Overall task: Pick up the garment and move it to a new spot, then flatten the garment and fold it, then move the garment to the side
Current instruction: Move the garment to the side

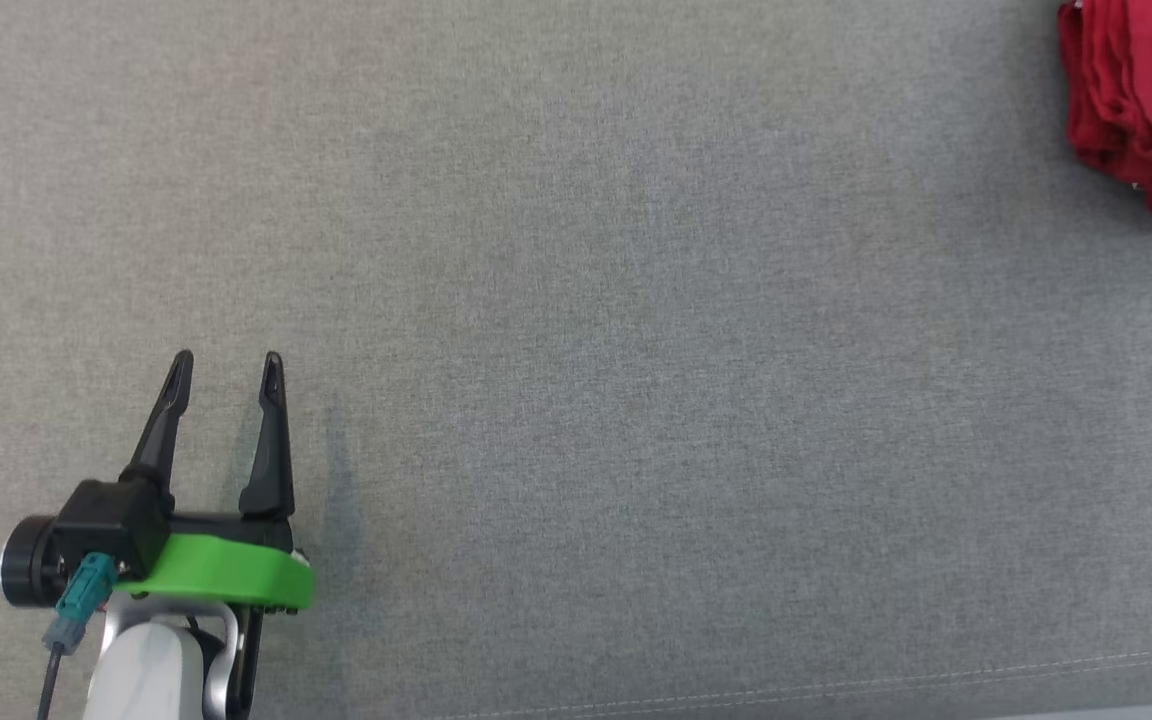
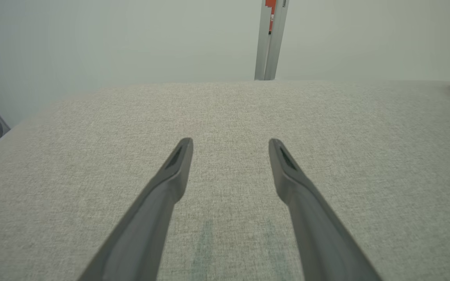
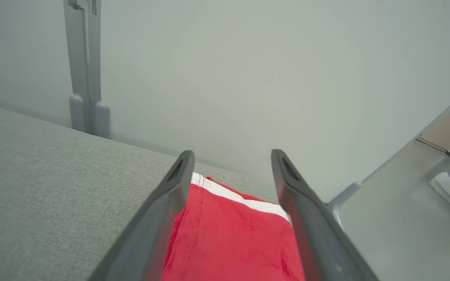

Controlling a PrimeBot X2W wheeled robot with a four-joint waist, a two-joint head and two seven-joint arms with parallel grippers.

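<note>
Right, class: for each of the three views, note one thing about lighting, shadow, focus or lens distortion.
Head view: soft, even light; a faint shadow on the grey surface beside the left gripper. Left wrist view: the surface's far edge bows, a wide-angle effect. Right wrist view: the right gripper blurs near the lens, while the red garment looks fairly sharp.

Head overhead, wrists low, garment point(image 1: 1131, 100) shared
</note>
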